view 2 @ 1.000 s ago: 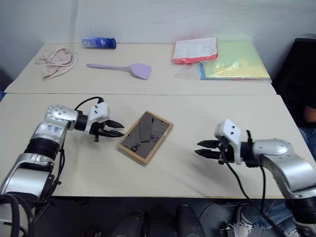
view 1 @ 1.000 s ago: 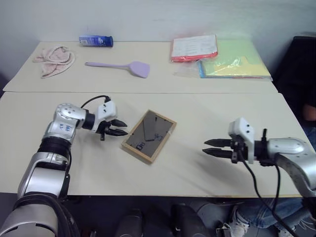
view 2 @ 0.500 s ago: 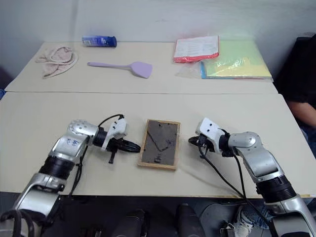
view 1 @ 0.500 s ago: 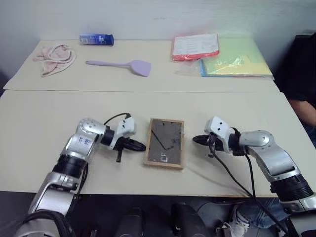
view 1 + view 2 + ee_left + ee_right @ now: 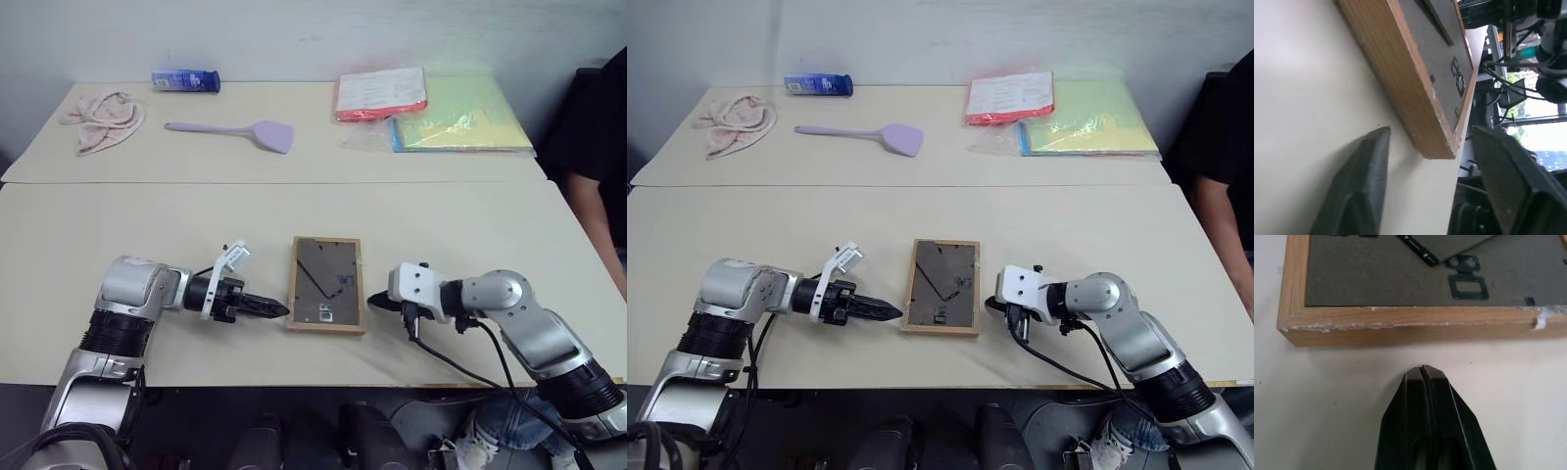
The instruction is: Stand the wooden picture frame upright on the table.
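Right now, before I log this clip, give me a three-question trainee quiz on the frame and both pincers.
1. True or false: the frame stands upright.
2. Which pincer is shut? A left B right
3. Fill in: the frame lies with its dark ____ facing up.

Key: 1 false, it lies flat on the table. 2 B; the left's fingers are spread at the frame's corner. 3 back.

Second counter [image 5: 294, 166] butts against the far edge, well beyond both end effectors, seam between the two. Plain pale wall [image 5: 313, 34] behind it. Dark chair [image 5: 588, 137] at far right, past the right end effector. Even, soft light.
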You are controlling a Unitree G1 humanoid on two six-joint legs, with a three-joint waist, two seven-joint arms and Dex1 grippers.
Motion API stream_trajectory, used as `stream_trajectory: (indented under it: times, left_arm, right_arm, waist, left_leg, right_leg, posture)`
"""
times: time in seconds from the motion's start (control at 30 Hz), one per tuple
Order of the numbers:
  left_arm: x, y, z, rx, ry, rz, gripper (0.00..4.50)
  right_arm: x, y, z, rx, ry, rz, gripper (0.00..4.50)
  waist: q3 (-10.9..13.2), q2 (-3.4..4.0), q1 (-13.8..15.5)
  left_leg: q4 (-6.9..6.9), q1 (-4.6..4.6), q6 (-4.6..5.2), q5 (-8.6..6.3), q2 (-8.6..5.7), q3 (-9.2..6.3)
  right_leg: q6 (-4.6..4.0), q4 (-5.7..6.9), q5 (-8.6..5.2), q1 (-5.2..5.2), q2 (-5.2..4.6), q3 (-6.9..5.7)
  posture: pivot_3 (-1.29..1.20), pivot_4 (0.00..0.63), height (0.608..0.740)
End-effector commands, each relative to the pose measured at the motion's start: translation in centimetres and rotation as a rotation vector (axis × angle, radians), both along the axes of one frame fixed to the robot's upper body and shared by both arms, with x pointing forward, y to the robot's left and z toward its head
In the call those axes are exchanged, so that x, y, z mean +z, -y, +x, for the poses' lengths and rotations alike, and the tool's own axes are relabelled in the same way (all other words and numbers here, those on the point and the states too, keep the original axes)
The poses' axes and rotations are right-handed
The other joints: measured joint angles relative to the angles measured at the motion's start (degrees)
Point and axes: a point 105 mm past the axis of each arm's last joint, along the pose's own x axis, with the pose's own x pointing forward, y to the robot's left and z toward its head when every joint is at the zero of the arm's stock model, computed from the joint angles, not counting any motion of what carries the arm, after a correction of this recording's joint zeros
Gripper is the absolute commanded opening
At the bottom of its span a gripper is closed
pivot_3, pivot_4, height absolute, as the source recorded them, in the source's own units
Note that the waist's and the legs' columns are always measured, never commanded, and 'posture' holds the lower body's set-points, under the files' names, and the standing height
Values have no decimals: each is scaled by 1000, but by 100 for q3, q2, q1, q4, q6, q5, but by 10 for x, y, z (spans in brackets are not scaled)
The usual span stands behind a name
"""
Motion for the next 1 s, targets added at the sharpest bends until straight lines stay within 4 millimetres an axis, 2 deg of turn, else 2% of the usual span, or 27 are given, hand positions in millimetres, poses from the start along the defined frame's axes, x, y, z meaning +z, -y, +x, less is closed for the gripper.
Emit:
stream_trajectory:
  times: [0.03,0.1,0.13,0.27,0.47,0.67,0.7,0.87,0.9,1.0]
  left_arm:
    - [-6,18,-3,-15,-47,9,3788]
    - [-12,26,-2,-11,-69,22,4397]
    - [-16,31,1,2,-78,27,4454]
    - [-21,45,9,35,-74,20,4454]
    - [-16,49,15,62,-62,-25,4454]
    - [4,41,14,53,-45,-112,3161]
    - [8,40,13,42,-34,-124,2747]
    - [20,34,8,1,1,-162,1303]
    - [25,34,9,-9,14,-182,1244]
    - [41,37,10,-39,55,-246,1244]
  right_arm:
    - [-14,-12,-6,50,-5,-31,0]
    - [-15,-14,-6,55,-1,-32,0]
    - [-15,-15,-6,55,-1,-29,0]
    - [-15,-14,-5,47,-2,-26,0]
    - [-15,-8,-7,33,-5,-33,0]
    - [-11,6,-11,3,1,-40,0]
    - [-8,9,-13,-5,0,-30,0]
    - [8,21,-22,-47,-2,36,0]
    - [16,22,-23,-69,-13,76,0]
    - [41,26,-29,-109,-75,199,563]
  waist:
    - [-5,1,7]
    - [-16,4,16]
    - [-17,3,23]
    - [-25,4,89]
    - [-30,2,112]
    - [-29,1,90]
    - [-29,1,89]
    - [-26,1,93]
    - [-25,2,90]
    - [-11,9,91]
  left_leg:
    - [0,8,-1,0,0,0]
    - [-1,27,-1,0,0,-4]
    - [-3,47,0,-1,0,-6]
    - [-20,136,12,-14,0,-14]
    - [-14,139,6,-13,-3,-25]
    - [-14,125,1,-13,-4,-27]
    - [-14,120,1,-13,-3,-27]
    - [-17,113,-2,-14,-2,-28]
    - [-16,114,-2,-14,-2,-28]
    - [-16,111,-2,-14,-2,-29]
  right_leg:
    - [0,-8,0,8,0,0]
    - [0,-28,0,32,0,-4]
    - [0,-35,0,59,-1,-6]
    - [-1,-68,-1,156,-1,-16]
    - [-1,-75,-1,170,-10,-30]
    - [-1,-75,-1,158,-9,-32]
    - [-1,-75,-1,154,-9,-32]
    - [-1,-80,-1,149,-9,-31]
    - [-1,-81,-1,151,-10,-32]
    - [-1,-79,-1,148,-10,-31]
  posture:
    - [0,150,740]
    - [0,150,740]
    - [0,150,740]
    - [0,150,740]
    - [0,150,740]
    - [0,150,740]
    - [0,150,740]
    - [0,150,740]
    - [0,150,740]
    - [0,150,740]
